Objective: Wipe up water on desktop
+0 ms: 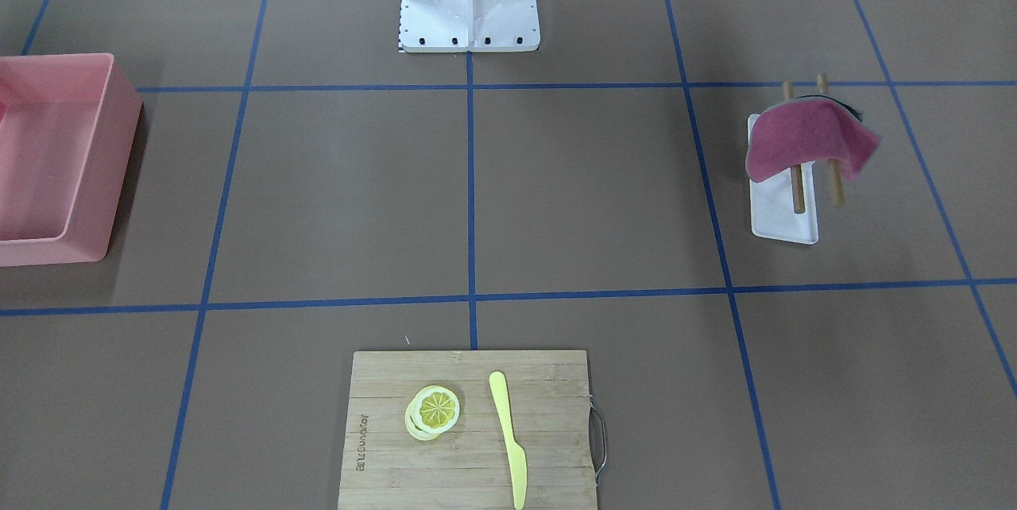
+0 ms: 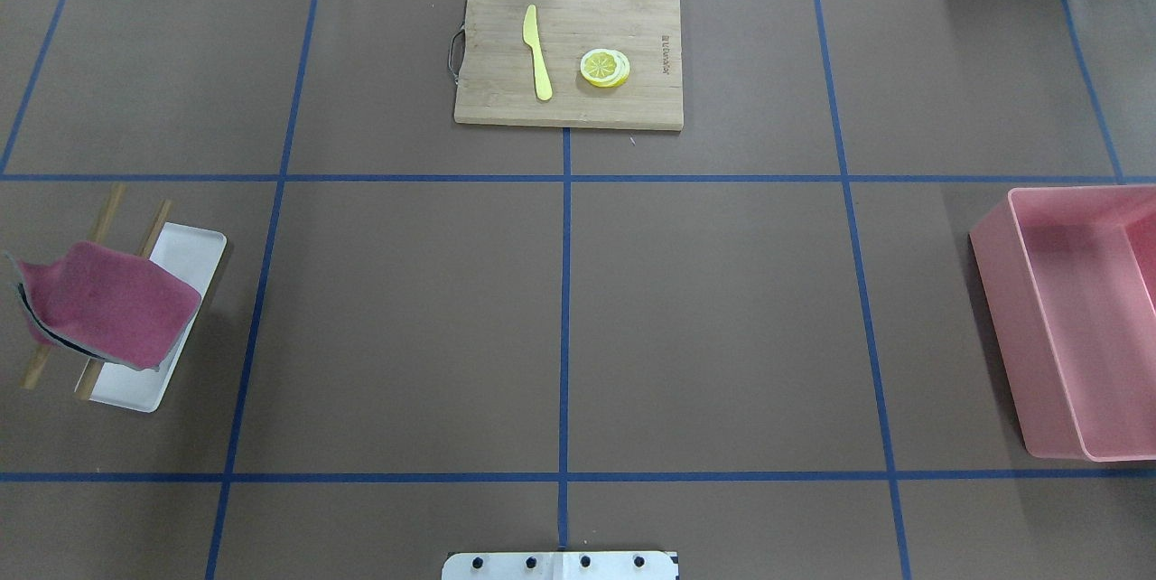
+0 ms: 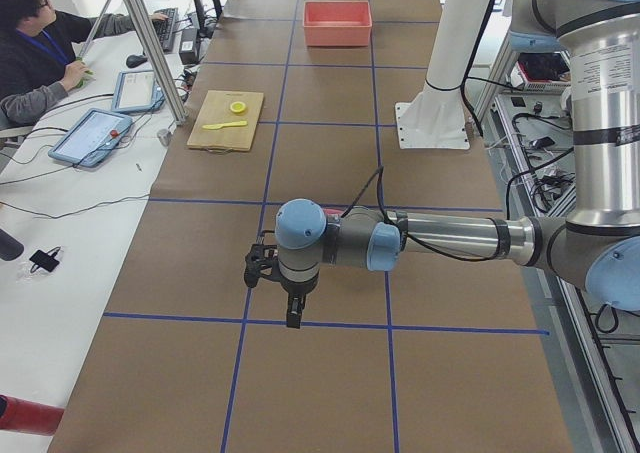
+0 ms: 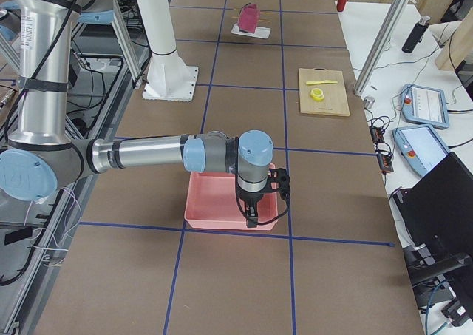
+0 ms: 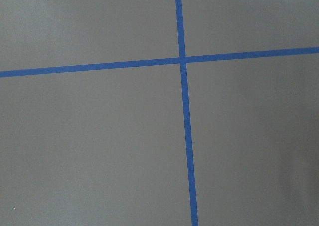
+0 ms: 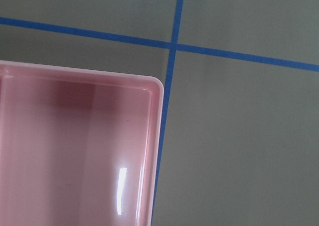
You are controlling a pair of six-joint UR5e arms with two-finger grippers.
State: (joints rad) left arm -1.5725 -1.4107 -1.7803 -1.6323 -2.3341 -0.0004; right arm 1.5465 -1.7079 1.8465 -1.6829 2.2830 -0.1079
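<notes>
The desktop [image 2: 406, 327] fills every view: stiff, flat matte brown under blue tape lines [image 2: 564, 327], something to wipe rather than hold, and no water shows on it. The likely tool is the magenta cloth [image 2: 108, 304] at the overhead view's left edge, soft, light and limp over a wooden-rod rack [image 2: 111, 208], best pinched at a hanging edge. The left gripper [image 3: 291, 311] hangs by a tape crossing [image 5: 182, 60] and the right gripper [image 4: 251, 217] above the pink bin [image 4: 218, 222], both seen only side-on, so their fingers' spread cannot be told.

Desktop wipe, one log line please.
cloth: draped on rack | left claw: over desktop | right claw: over pink bin edge | open/shut: cannot tell
</notes>
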